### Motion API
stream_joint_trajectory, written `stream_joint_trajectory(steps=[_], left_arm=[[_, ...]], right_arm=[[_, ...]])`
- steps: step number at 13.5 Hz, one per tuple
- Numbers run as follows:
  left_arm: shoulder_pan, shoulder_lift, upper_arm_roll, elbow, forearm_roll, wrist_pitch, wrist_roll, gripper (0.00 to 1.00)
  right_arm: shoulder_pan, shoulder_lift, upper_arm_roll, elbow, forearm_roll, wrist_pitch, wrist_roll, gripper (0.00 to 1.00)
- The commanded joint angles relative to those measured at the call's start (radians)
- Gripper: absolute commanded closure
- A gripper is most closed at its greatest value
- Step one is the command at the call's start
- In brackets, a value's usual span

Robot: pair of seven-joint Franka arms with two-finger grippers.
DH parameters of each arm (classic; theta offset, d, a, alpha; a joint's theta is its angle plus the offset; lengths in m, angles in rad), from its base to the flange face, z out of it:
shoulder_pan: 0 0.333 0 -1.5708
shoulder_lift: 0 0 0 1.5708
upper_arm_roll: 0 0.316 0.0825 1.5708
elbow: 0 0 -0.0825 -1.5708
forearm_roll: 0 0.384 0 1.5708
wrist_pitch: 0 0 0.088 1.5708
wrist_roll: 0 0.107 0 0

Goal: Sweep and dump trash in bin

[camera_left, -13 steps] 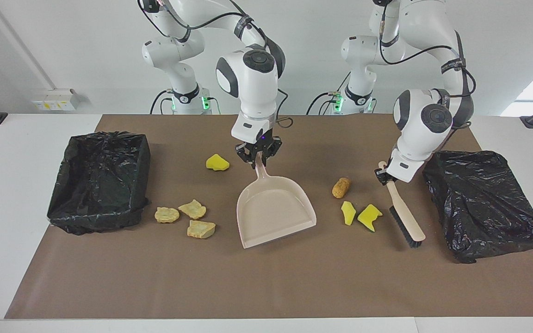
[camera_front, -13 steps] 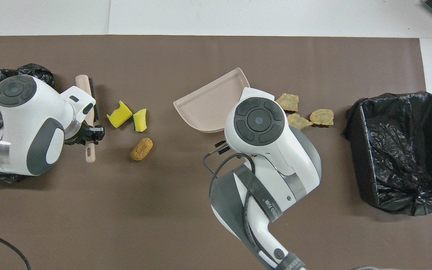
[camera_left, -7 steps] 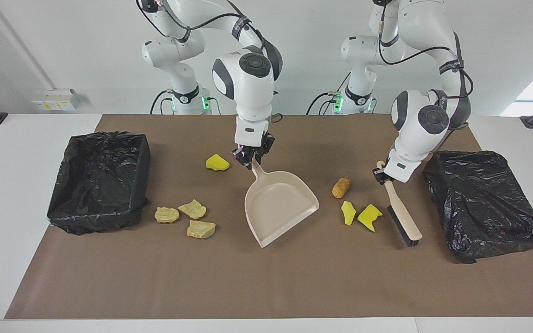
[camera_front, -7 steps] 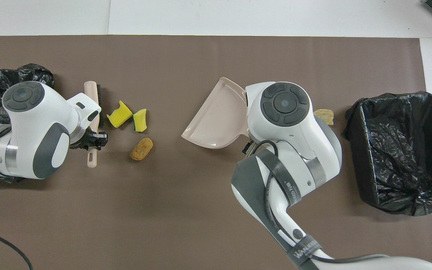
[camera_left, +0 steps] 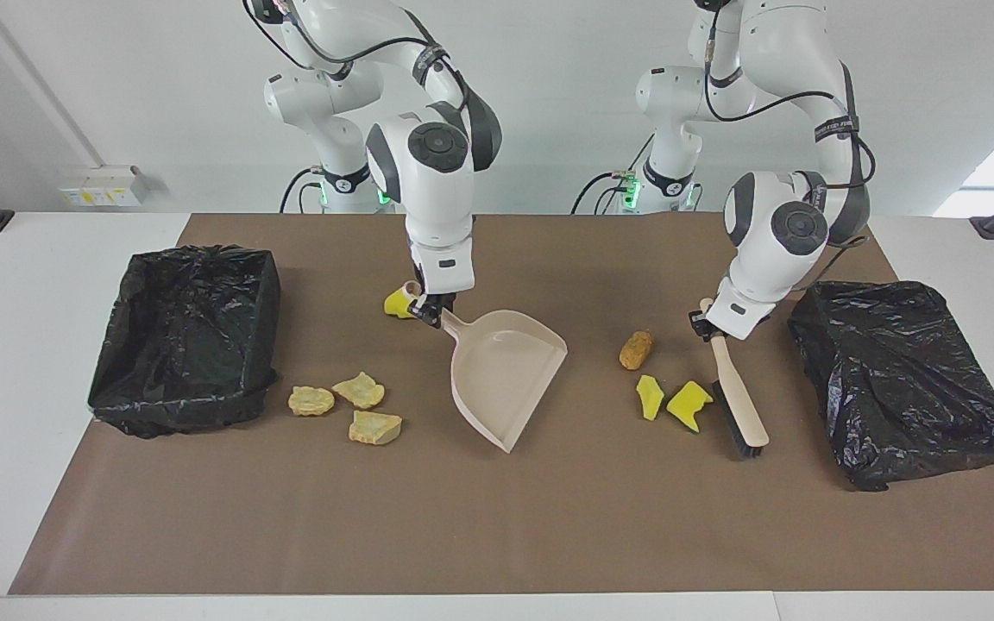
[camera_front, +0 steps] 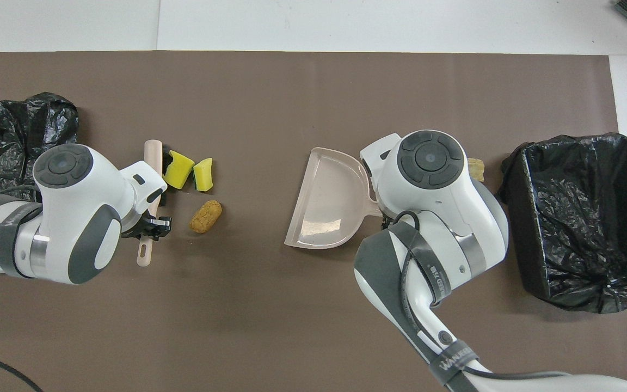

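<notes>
My right gripper (camera_left: 428, 312) is shut on the handle of the beige dustpan (camera_left: 506, 371), which is held tilted with its mouth turned toward the left arm's end. My left gripper (camera_left: 705, 323) is shut on the handle of the beige brush (camera_left: 740, 407). The brush's bristles rest against a yellow wedge (camera_front: 178, 169); a second wedge (camera_front: 203, 174) and the orange-brown nugget (camera_front: 205, 216) lie beside it. Three tan lumps (camera_left: 359, 390) lie beside the open bin (camera_left: 186, 336). Another yellow wedge (camera_left: 393, 304) sits partly hidden by the right gripper.
A crumpled black bag (camera_left: 902, 379) lies at the left arm's end of the brown mat (camera_left: 497, 526). The black-lined bin (camera_front: 580, 218) stands at the right arm's end. In the overhead view, the right arm hides most of the tan lumps.
The right gripper has swung the dustpan around, turning its mouth toward the left arm's end. The left gripper has brought the brush against the nearest yellow wedge.
</notes>
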Motion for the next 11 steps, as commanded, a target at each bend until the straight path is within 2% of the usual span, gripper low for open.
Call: stream_joint_trajectory(steps=[1,3,7,11], left_arm=[[-0.046,-0.054,0.010,-0.065,-0.015,0.030,-0.040,1.00],[-0.089,-0.055,0.009,-0.067,-0.024,0.038,-0.069,1.00],[-0.183,-0.072,0.009,-0.082,-0.123,0.050,-0.082,1.00],[-0.318,-0.073,0.009,-0.080,-0.180,0.110,-0.088,1.00]], right_arm=[[-0.011,-0.050,0.007,-0.097,0.010,0.076,-0.040,1.00],[-0.004,-0.048,0.008,-0.121,0.010,0.131,-0.042,1.00],[0.006,-0.032,0.008,-0.129,0.018,0.188,-0.100,1.00],[0.013,-0.025,0.010,-0.134,0.021,0.198,-0.100,1.00]])
